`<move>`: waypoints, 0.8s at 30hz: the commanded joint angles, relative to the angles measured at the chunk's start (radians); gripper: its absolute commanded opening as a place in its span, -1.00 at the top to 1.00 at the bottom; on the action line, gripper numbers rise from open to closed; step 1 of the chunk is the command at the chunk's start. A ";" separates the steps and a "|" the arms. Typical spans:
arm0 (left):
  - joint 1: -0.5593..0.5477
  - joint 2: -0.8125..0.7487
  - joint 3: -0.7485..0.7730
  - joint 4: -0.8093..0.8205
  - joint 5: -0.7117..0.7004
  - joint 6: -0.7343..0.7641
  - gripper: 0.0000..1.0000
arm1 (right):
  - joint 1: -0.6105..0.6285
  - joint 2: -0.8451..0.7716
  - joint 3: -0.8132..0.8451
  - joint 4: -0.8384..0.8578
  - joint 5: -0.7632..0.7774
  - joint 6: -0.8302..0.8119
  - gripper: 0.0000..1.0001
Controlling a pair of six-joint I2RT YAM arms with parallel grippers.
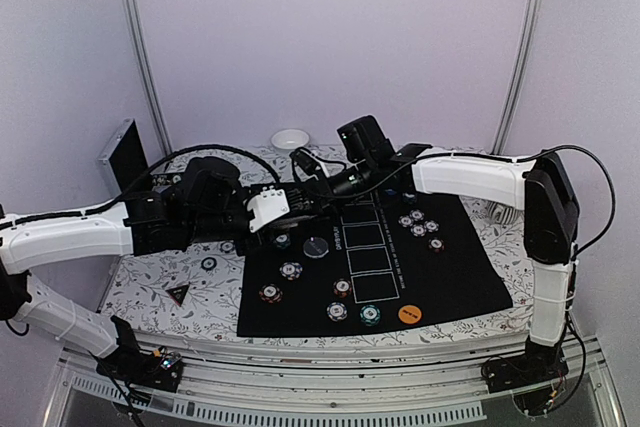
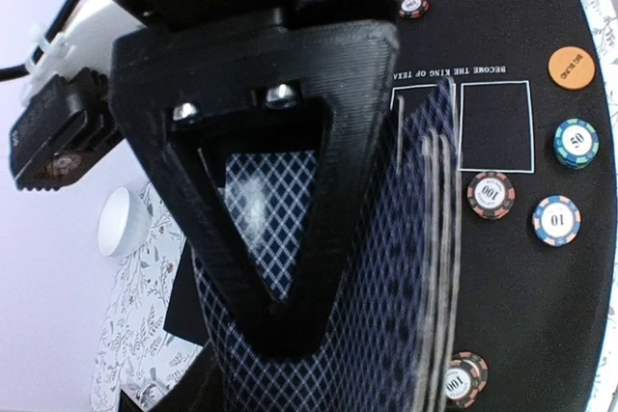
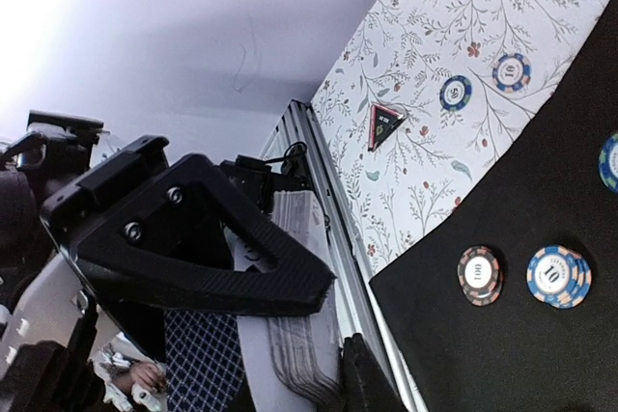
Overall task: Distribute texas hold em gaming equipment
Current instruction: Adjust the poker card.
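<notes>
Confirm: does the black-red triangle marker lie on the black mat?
No, the triangle marker lies on the floral tablecloth, left of the black mat.

Printed words on the mat and values on the chips

On the left wrist view, white lettering on the black mat [image 2: 541, 315] reads "BECOME THE KING OF TEXA", the rest hidden behind the gripper. To its right, the green chip [image 2: 576, 142] shows 50, the red chip [image 2: 490, 194] 100 and the blue-and-white chip [image 2: 557, 220] 10. On the right wrist view, the red chip stack [image 3: 480, 273] reads 100 and the blue-and-white chip stack [image 3: 557, 275] 10. Lettering on the orange disc [image 2: 570, 67] and the triangle marker [image 3: 385, 124] is too small to read.
</notes>
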 commanded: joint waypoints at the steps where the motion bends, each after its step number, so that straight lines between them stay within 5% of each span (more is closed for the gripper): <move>1: 0.011 -0.024 -0.004 0.064 -0.010 -0.001 0.19 | 0.016 0.015 -0.001 0.059 -0.064 -0.004 0.87; 3: 0.010 -0.032 -0.007 0.061 0.002 0.000 0.00 | 0.013 0.006 -0.008 0.063 -0.069 -0.007 0.94; 7: 0.013 -0.092 -0.030 0.055 0.060 -0.012 -0.88 | 0.007 -0.035 -0.026 0.068 -0.068 -0.025 0.95; 8: 0.015 -0.117 -0.039 0.046 0.098 -0.014 -0.95 | 0.007 -0.047 -0.032 0.069 -0.069 -0.039 0.96; 18: 0.048 -0.282 -0.139 0.106 0.317 -0.065 -0.96 | 0.015 -0.158 -0.121 0.149 -0.126 -0.097 0.96; 24: 0.058 -0.418 -0.348 0.427 0.326 -0.105 -0.96 | 0.025 -0.195 -0.135 0.187 -0.131 -0.077 0.96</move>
